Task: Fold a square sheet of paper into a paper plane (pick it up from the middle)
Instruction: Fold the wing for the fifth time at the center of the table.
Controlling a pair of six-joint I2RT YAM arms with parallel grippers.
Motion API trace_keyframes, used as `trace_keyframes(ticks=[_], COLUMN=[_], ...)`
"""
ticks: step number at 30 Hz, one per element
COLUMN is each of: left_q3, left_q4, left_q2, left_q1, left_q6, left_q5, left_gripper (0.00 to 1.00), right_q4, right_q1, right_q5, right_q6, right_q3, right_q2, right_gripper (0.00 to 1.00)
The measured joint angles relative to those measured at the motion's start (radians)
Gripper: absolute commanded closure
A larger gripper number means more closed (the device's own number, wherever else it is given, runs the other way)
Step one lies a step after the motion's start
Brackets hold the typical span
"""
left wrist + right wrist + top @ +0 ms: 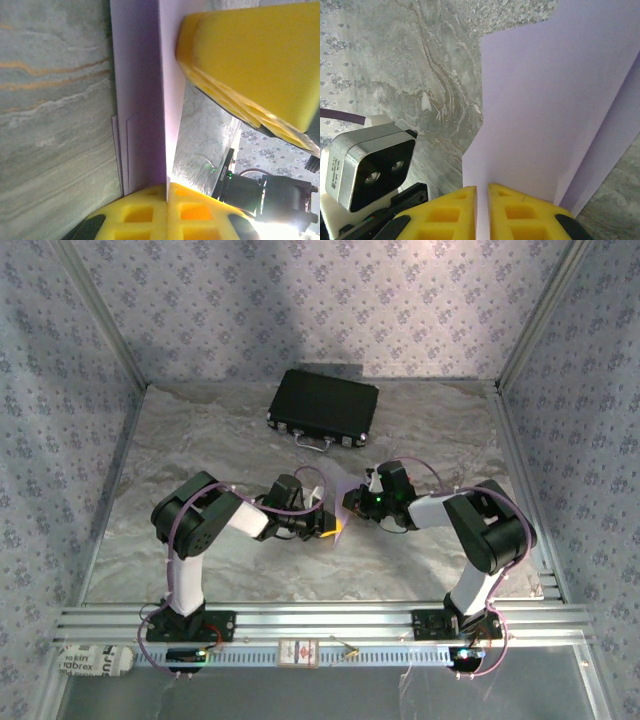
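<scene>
A: From above, where is the sheet of paper [348, 492] found?

B: It is seen at mid-table [200, 440], between the left end effector [335, 527] and the right end effector [352, 503], well apart from the black case [323, 408]. Both appear to touch it, so neither arm is judged nearer.

A: And from the left wrist?

B: The left end effector [166, 210] is closed on the sheet's [142, 100] near edge. The fold line runs straight away from the pads. A yellow finger [250, 65], taken to be the right arm's, is set against the far flap.

A: From the right wrist?

B: The right end effector [482, 210] is pinched narrow on the sheet's [545, 115] lower edge. The sheet rises directly ahead, with stepped layers to the right. The left arm's camera [370, 167] is seen nearby.

A: What does the coming move turn on?

B: On the fold line, judged to lie roughly between the two grips. It would have to be held taut.
</scene>
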Motion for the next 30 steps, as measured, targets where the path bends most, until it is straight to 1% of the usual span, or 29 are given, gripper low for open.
trace_keyframes(ticks=[21,25,30], left_q3=[0.010,0.015,0.017], left_q4=[-0.024,-0.038,-0.042], left_q2=[0.001,0.001,0.003], left_q1=[0.002,0.004,0.005], left_q6=[0.001,0.002,0.004], left_q5=[0.003,0.010,0.014], left_gripper=[1.00,1.00,1.00], right_q4=[-0.023,-0.059,-0.106], right_q1=[0.000,0.000,0.005], right_q5=[0.019,0.027,0.039], right_q6=[-0.003,-0.008,-0.023], right_q3=[0.007,0.007,0.008], right_q2=[0.021,-0.008,-0.080], right_gripper=[0.85,0.84,0.84])
